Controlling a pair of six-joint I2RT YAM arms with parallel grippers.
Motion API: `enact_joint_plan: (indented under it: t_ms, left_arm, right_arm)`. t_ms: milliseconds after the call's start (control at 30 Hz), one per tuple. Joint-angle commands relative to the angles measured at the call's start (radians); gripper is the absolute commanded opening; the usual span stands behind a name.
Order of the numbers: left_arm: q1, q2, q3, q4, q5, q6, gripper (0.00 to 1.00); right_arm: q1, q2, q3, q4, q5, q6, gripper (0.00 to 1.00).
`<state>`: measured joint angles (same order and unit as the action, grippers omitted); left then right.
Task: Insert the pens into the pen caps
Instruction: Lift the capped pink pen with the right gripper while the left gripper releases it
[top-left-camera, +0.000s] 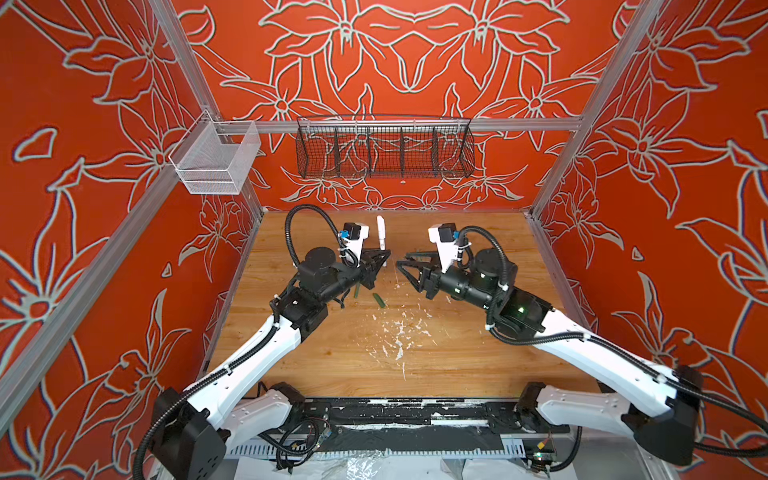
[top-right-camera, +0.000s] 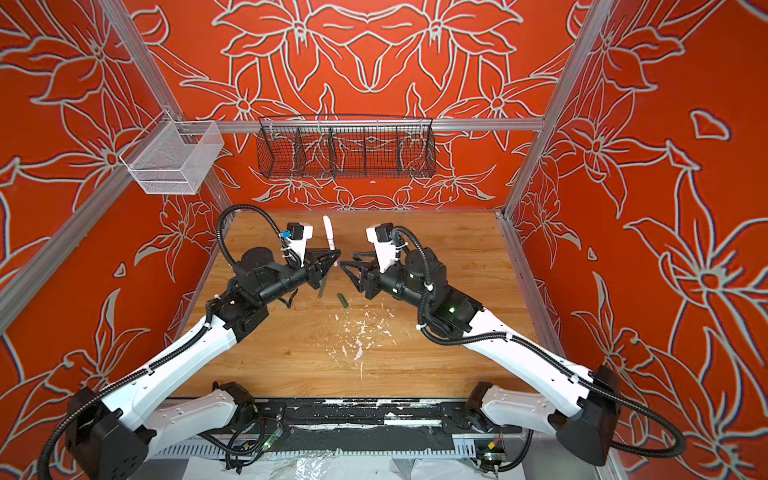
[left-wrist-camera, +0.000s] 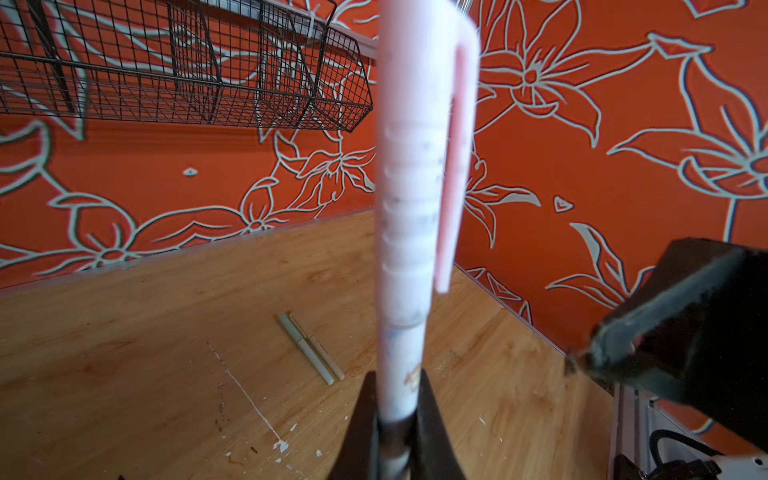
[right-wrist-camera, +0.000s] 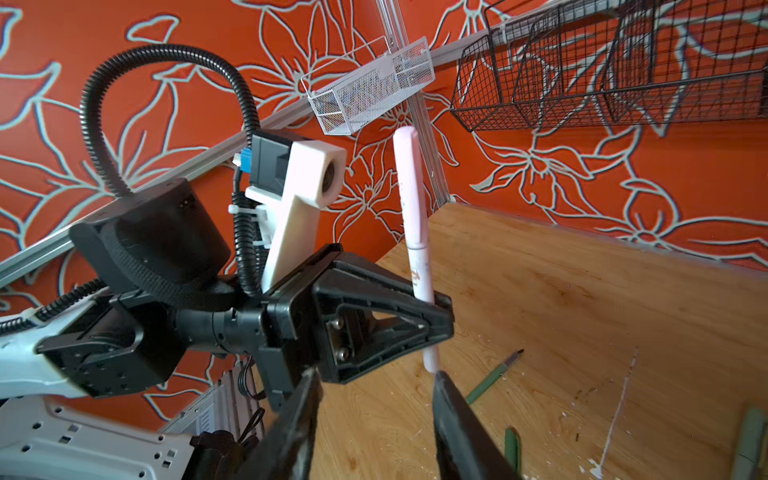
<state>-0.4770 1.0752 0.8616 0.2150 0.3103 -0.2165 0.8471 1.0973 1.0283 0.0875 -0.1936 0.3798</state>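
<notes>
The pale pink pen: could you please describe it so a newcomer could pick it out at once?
Over the far middle of the wooden table, the left gripper is shut on a stick standing nearly upright. That is the pale pink pen, capped; the other pens, green or tan, lie flat on the table.

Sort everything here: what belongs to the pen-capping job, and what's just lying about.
Job: capped pale pink pen in the left gripper; dark green pen; dark green cap; capped light green pen; capped tan pen.
Lying about: black wire basket; white mesh basket; paint flecks.
</notes>
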Motion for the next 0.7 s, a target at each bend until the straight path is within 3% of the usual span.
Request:
enact_joint_plan:
  t_ms: [0,400,667]
  left_arm:
    - [0.002,-0.004,0.009,0.047,0.002,-0.012,0.00]
    - [-0.006,-0.009,0.003,0.053,0.023,-0.010,0.00]
    - [-0.012,-0.015,-0.001,0.055,0.020,-0.011,0.00]
  right_arm:
    - [0.004,-0.035,-0.030,-0.065,0.035,-0.045,0.46]
    - [0.004,0.110,0.109,-0.007,0.018,-0.104,0.32]
    - [-0.008,0.200,0.192,0.043,0.003,-0.097,0.31]
